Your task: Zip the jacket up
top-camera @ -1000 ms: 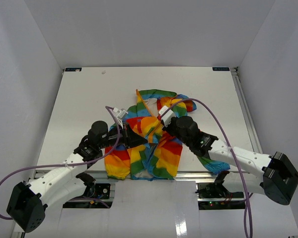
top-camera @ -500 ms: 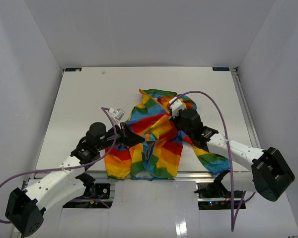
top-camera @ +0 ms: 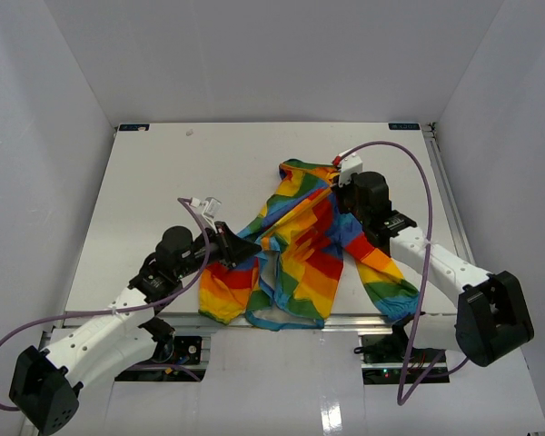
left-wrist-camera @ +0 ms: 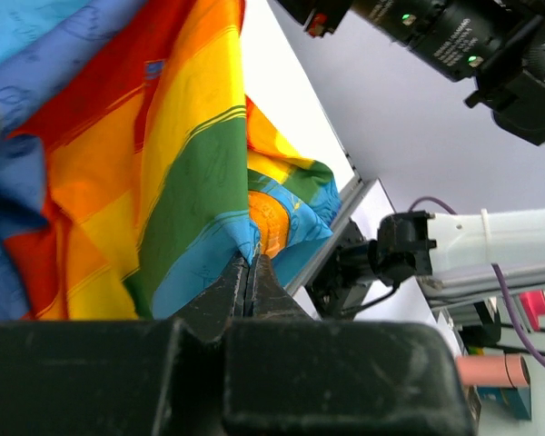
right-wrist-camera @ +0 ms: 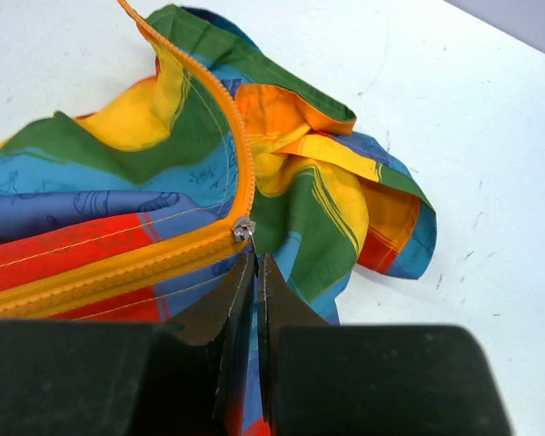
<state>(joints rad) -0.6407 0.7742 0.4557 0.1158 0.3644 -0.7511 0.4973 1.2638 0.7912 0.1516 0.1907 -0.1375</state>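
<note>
The right gripper (top-camera: 339, 184) has travelled up and to the right across the tabletop (top-camera: 163, 173), well away from where it sat a second ago near the middle of the jacket (top-camera: 304, 250). The garment has followed: from a bunched heap it is now drawn into a long diagonal band between the two arms.

The left gripper (top-camera: 240, 247) has barely shifted. In its wrist view it is clamped shut on the light-blue hem trim (left-wrist-camera: 282, 238), anchoring the bottom end. The right wrist view shows the fingers pinched together just under the zipper pull (right-wrist-camera: 245, 231), evidently gripping it. The orange zipper (right-wrist-camera: 118, 263) runs closed behind the pull, while one loose tape curves onward toward the collar.

This reads as the closing stroke well under way, with most of the teeth probably joined and the last stretch to the collar still open. The jacket lies right of centre on the tabletop, its lower hem near the front edge.
</note>
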